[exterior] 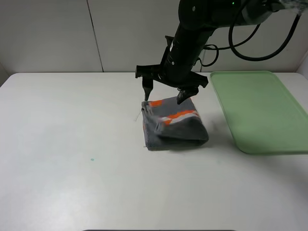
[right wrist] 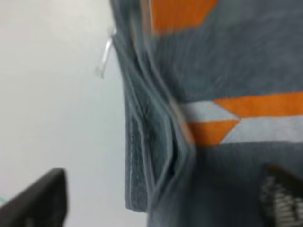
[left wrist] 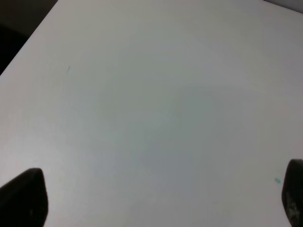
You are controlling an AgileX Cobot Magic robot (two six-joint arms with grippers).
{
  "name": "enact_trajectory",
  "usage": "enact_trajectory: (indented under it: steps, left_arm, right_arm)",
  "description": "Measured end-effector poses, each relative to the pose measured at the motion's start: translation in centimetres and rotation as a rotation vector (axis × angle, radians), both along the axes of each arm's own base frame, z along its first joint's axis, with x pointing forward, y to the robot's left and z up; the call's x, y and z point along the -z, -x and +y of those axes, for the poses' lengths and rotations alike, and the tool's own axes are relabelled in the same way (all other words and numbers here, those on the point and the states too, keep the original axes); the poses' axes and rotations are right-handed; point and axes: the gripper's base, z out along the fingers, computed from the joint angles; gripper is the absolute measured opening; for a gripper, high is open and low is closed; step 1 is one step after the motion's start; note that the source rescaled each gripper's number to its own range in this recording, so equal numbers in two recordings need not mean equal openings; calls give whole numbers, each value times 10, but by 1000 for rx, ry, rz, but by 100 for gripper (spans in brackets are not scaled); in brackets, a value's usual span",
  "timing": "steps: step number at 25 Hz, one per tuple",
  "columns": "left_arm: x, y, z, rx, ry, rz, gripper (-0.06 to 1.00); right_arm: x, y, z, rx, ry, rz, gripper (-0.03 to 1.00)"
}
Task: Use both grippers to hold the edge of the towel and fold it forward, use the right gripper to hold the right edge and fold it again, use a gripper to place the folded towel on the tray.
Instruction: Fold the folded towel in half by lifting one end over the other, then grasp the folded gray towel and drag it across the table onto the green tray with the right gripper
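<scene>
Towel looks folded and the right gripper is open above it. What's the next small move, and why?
Probably lower the right gripper and close on the folded towel: the jaws stand open just above it, and it lies on the table, not yet on the green tray.

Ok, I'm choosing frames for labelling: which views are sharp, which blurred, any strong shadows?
Exterior high: sharp, evenly lit, only a faint shadow beside the towel. Right wrist: towel smeared by blur, right fingertips out of focus. Left wrist: soft, nearly featureless table, left fingertips blurred at the frame's edge.
</scene>
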Motion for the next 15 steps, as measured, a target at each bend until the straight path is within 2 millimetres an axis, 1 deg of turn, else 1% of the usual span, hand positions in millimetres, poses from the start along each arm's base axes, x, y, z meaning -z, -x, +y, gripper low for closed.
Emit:
enact_trajectory:
  steps: [2, 3, 11, 15]
  left_arm:
    - [0, 0, 0, 0, 0, 0, 100]
    - [0, 0, 0, 0, 0, 0, 100]
    - [0, 0, 0, 0, 0, 0, 100]
    - [0, 0, 0, 0, 0, 0, 100]
  right_arm:
    - [0, 0, 1, -11, -15, -6, 97]
    - [-1, 0, 2, -13, -18, -5, 98]
    - [0, 0, 1, -56, 4, -13, 100]
    - [1, 2, -2, -127, 46, -15, 100]
